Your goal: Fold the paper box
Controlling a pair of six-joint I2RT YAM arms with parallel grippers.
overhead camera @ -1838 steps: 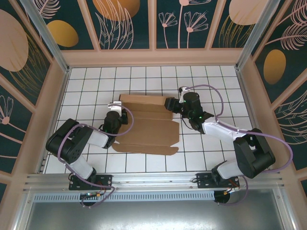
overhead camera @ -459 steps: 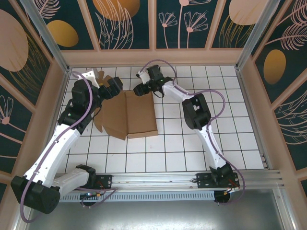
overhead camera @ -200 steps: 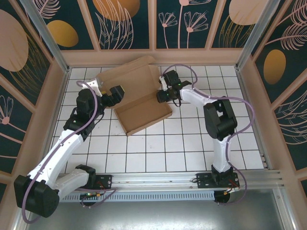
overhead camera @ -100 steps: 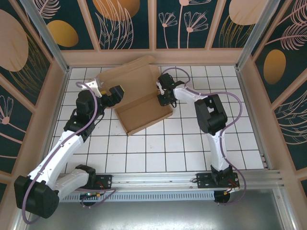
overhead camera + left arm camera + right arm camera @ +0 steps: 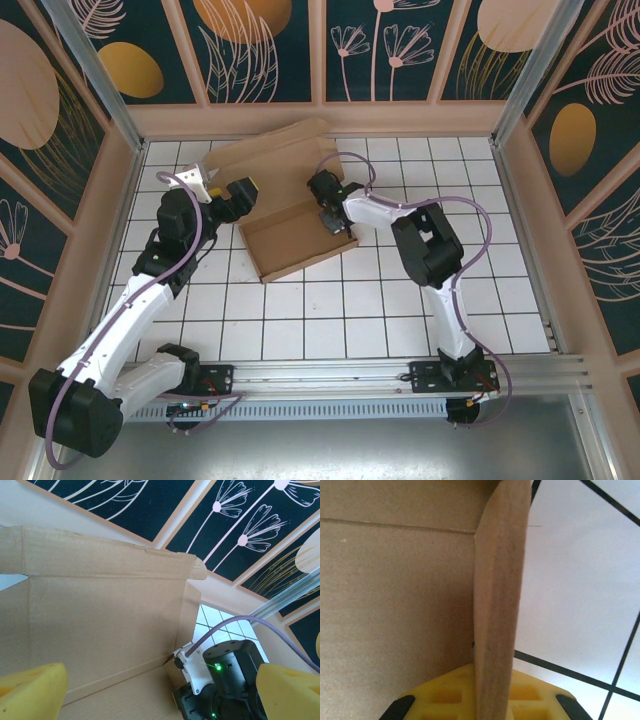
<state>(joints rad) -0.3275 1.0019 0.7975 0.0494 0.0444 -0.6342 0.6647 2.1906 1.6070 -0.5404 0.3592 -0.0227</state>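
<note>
Paper box [image 5: 292, 240], lid raised toward far edge of table [image 5: 420, 320].
Long axis lay roughly left-right; right gripper [image 5: 335, 220] pinched its right wall; left gripper [image 5: 243, 189] gaped.

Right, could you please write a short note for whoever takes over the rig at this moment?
Left gripper: open, empty, beside the paper box, at its far left corner.
Right gripper: shut on the right side wall.
Box: far middle of the table, turned askew.
Done: tray walls up, lid standing open at the far side.
Left: probably fold the lid down and tuck it.
</note>
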